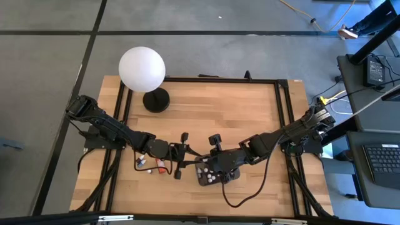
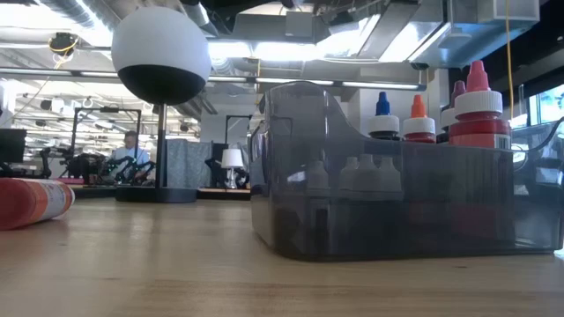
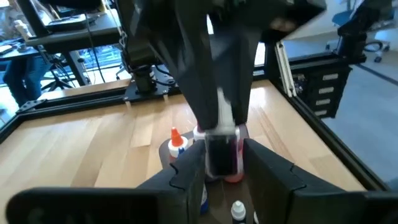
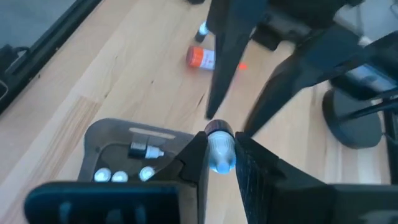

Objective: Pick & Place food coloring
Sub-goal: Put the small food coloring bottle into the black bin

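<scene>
Both arms meet over the near middle of the wooden table [image 1: 250, 119]. The right tool [image 4: 219, 152] is clamped on 1 bottle [image 4: 219, 149] with a white cap and dark body, held between its 2 fingers [image 4: 194, 158] just beside the edge of the grey tray [image 4: 112, 140]. In the high view that tool [image 1: 204, 164] sits at the tray's [image 1: 215, 181] left end.

The left tool [image 1: 182, 159] faces it from the other side. In the left wrist view its fingers [image 3: 189, 177] stand apart on either side of a dark bottle [image 3: 221, 152] that the other arm's fingers pinch from above; I cannot tell whether the left fingers touch it.

Several capped bottles stand in the tray: in the low view a blue cap [image 2: 382, 106], an orange cap [image 2: 418, 110] and a big red one [image 2: 478, 110] rise above its wall [image 2: 352, 202].

A few bottles [image 1: 150, 165] lie loose on the table left of the tray, 1 with an orange label [image 4: 200, 58]. A white globe lamp [image 1: 142, 69] stands at the far side.
</scene>
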You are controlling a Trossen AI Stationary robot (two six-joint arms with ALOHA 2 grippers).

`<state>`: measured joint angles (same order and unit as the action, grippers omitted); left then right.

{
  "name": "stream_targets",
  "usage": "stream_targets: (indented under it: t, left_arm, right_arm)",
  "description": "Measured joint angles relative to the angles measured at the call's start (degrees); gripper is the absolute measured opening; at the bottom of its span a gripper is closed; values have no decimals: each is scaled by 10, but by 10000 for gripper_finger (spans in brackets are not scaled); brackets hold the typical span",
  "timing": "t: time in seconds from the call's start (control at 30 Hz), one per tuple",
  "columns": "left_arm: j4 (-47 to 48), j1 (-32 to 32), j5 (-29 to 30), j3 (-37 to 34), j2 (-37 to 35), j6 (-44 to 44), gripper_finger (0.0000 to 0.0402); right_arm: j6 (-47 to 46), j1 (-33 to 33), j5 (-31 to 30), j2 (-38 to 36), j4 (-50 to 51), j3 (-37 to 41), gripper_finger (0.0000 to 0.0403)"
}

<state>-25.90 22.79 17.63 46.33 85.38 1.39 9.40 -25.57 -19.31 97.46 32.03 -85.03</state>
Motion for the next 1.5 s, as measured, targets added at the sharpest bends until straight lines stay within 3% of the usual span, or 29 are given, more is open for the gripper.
stream_targets:
  t: [0.2,0.4,0.9,1.5]
  left_arm:
    - [14,0,24,0,0,-5,148]
    - [143,19,34,1,-56,-16,174]
    - [172,35,68,1,-72,-21,171]
    - [172,35,68,0,-71,-21,172]
  right_arm:
    - [-28,0,1,1,23,0,69]
    - [-90,0,25,1,79,0,69]
    - [-108,45,134,80,81,1,68]
    - [-102,55,140,159,80,1,69]
